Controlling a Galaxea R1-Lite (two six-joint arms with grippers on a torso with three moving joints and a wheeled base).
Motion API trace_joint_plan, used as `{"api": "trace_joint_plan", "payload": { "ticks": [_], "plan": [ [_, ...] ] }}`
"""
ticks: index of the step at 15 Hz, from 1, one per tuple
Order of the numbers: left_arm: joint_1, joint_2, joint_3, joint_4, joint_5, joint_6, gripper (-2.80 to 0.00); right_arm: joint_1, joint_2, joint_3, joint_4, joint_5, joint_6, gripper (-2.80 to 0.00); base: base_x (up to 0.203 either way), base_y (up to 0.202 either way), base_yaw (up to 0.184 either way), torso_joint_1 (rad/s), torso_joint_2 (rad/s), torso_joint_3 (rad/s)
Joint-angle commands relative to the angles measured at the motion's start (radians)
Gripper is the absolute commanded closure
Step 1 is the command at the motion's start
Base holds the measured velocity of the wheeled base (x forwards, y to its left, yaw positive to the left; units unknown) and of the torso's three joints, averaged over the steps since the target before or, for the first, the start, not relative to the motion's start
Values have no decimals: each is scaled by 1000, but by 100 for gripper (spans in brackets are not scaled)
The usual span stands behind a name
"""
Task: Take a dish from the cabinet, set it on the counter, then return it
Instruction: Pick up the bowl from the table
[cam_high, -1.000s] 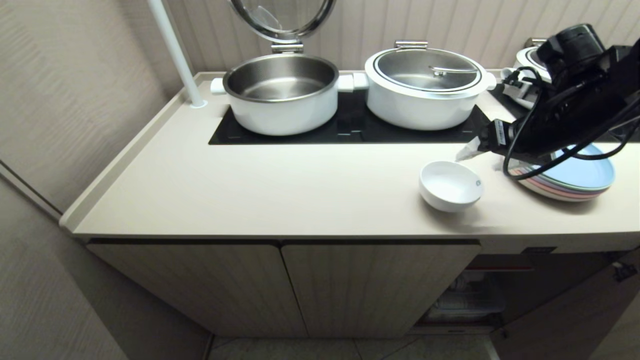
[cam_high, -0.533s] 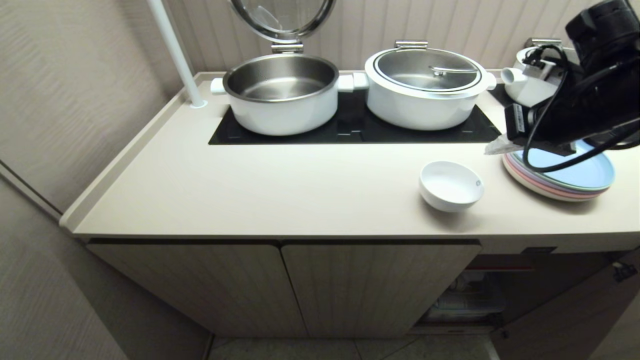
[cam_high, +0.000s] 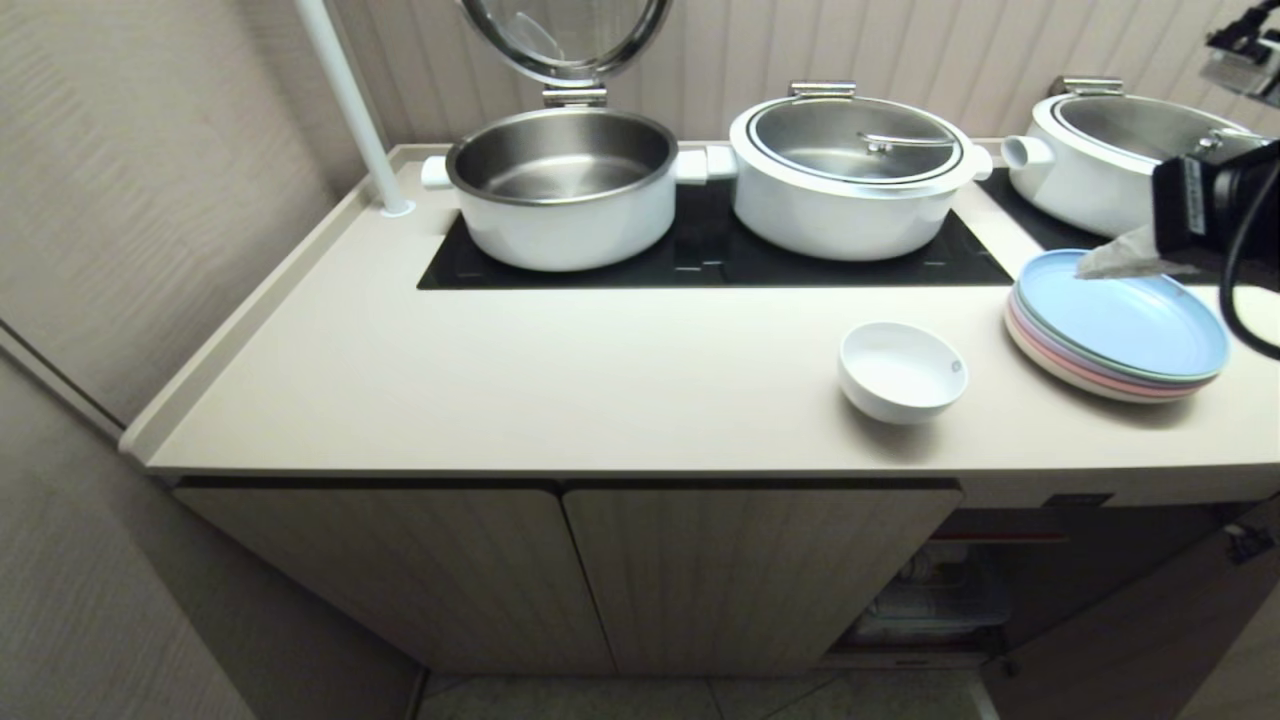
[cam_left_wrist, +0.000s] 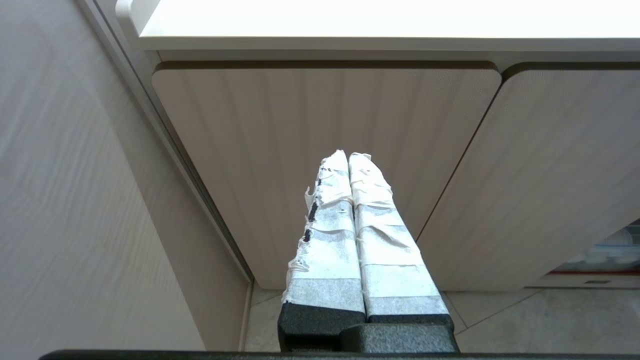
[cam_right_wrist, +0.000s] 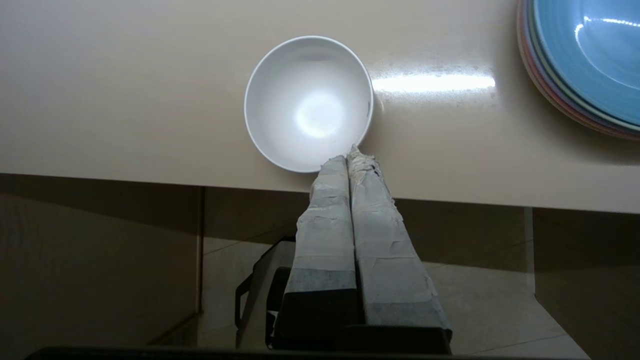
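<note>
White bowl (cam_high: 901, 371) sits on the counter (cam_high: 560, 380).
Right gripper (cam_high: 1090, 266), clenched and empty, hangs near the white bowl; left gripper (cam_left_wrist: 348, 157) clenched, low beside the cabinet (cam_high: 640, 570).

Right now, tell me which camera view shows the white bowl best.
The right wrist view: the white bowl is seen from straight above, large, rim and inside whole, empty. The head view shows it smaller, from an angle, on the counter. The left wrist view does not show it.

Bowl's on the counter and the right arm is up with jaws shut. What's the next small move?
Probably draw the right gripper back, away from the white bowl. The bowl sits free on the counter, and the jaws are closed and empty near it.
</note>
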Motion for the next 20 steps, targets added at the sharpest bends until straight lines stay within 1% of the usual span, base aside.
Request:
{"api": "trace_joint_plan", "payload": {
  "ticks": [1,4,6,8,11,15,17,18,20],
  "plan": [
    [-1,0,0,0,0,0,0,-35,-143,73,-5,1,-5,0,0,0,0,0,0,0],
    [1,0,0,0,0,0,0,-152,-308,305,-112,4,-70,0,0,0,0,0,0,0],
    [-1,0,0,0,0,0,0,-187,-430,485,-233,5,-91,0,0,0,0,0,0,0],
    [-1,0,0,0,0,0,0,-197,-553,690,-362,4,-105,0,0,0,0,0,0,0],
    [-1,0,0,0,0,0,0,-200,-757,1012,-592,3,-127,0,0,0,0,0,0,0],
    [-1,0,0,0,0,0,0,-204,-1051,1403,-829,1,-137,0,0,0,0,0,0,0],
    [0,0,0,0,0,0,0,-200,-1181,1559,-926,-2,-140,0,0,0,0,0,0,0],
    [1,0,0,0,0,0,0,-194,-1243,1621,-953,-8,-143,0,0,0,0,0,0,0],
    [-1,0,0,0,0,0,0,-172,-1321,1733,-999,-51,-171,0,0,0,0,0,0,0]
  ]
}}
